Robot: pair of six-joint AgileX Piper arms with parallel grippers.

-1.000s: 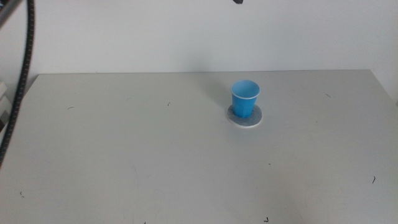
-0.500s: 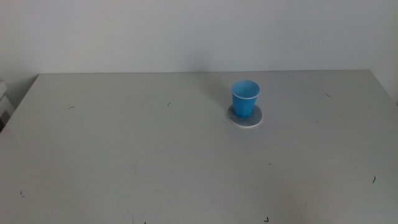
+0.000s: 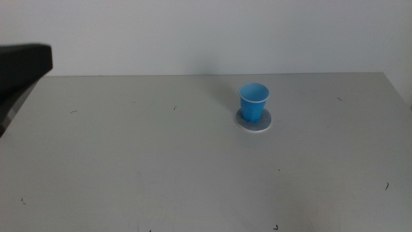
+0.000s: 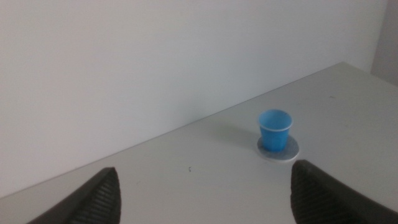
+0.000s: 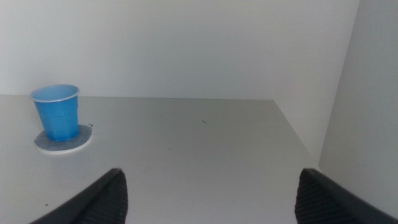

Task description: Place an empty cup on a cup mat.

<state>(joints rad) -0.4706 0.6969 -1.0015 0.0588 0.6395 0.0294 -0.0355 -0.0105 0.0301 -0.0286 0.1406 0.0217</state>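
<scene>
Already the cup (image 3: 253,102) stands upright on the cup mat (image 3: 262,124), right of the worktop's (image 3: 129,161) centre; both grippers are clear, jaws apart, placement apparently done.

Cup (image 3: 253,102) upright on the cup mat (image 3: 253,120) — mat rim showing round its base, more of it toward the near side. Pair sits on the table (image 3: 161,167), right of centre in the middle view, nearer the far edge and the wall (image 3: 212,32) behind. Left arm (image 3: 22,64) enters at the left edge, well apart from the cup. Both grippers — left (image 4: 205,193), right (image 5: 208,196) — well back from the cup, jaws spread wide, nothing between.
</scene>
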